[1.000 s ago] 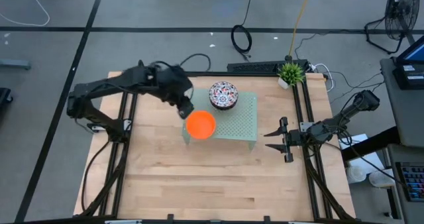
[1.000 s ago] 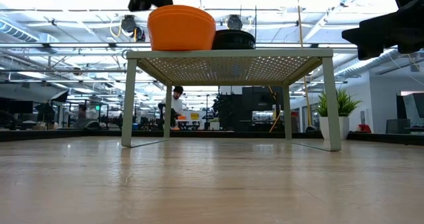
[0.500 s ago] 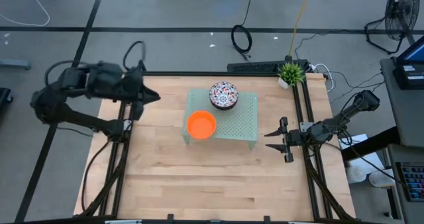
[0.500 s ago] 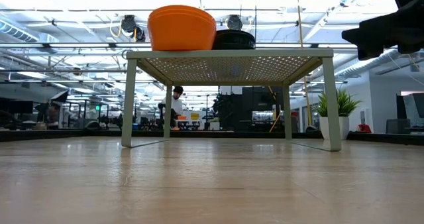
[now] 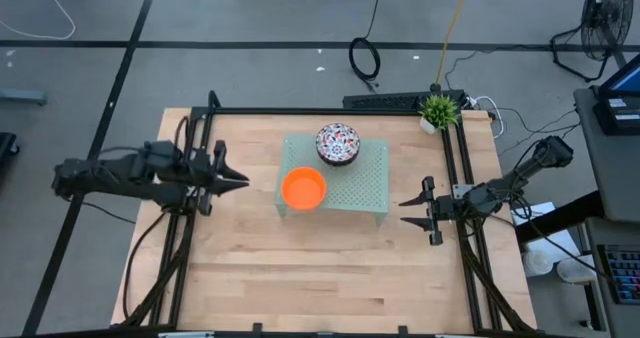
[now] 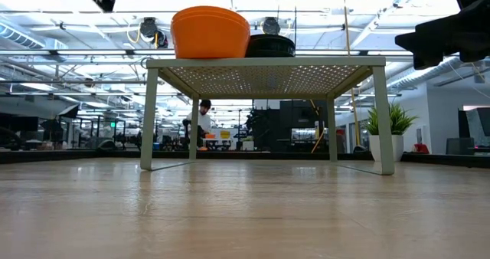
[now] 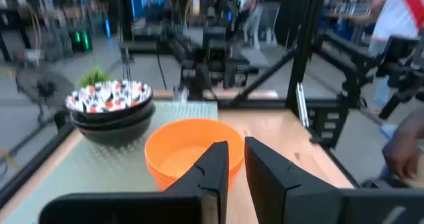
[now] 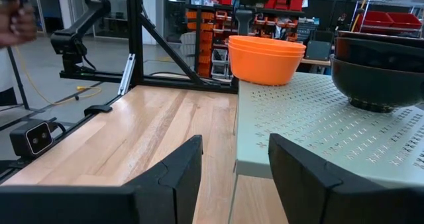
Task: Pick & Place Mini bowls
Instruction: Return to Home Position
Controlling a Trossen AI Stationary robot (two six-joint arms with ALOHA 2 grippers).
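Observation:
A stack of plain orange mini bowls (image 5: 302, 188) sits on the near-left corner of the pale green perforated rack (image 5: 368, 190). A stack of floral mini bowls (image 5: 337, 143) stands on the rack's far side. Both stacks also show in the left wrist view, orange (image 7: 192, 151) and floral (image 7: 109, 101), and in the low view the orange stack (image 6: 210, 32) tops the rack. My left gripper (image 5: 243, 181) hovers left of the rack, pointing at it, fingers shut and holding nothing. My right gripper (image 5: 404, 212) waits open to the right of the rack.
A small potted plant (image 5: 437, 109) stands at the table's far right corner. Black frame rails run along both table sides. A person's hand (image 7: 405, 151) shows beyond the table's near side. Bare wood lies in front of the rack (image 6: 268, 75).
My left gripper has drawn back from the orange bowl stack on the rack toward the table's left edge, swinging out over the left rail and then returning level, pointing at the rack. The orange stack has stayed on the rack. My right arm has kept still.

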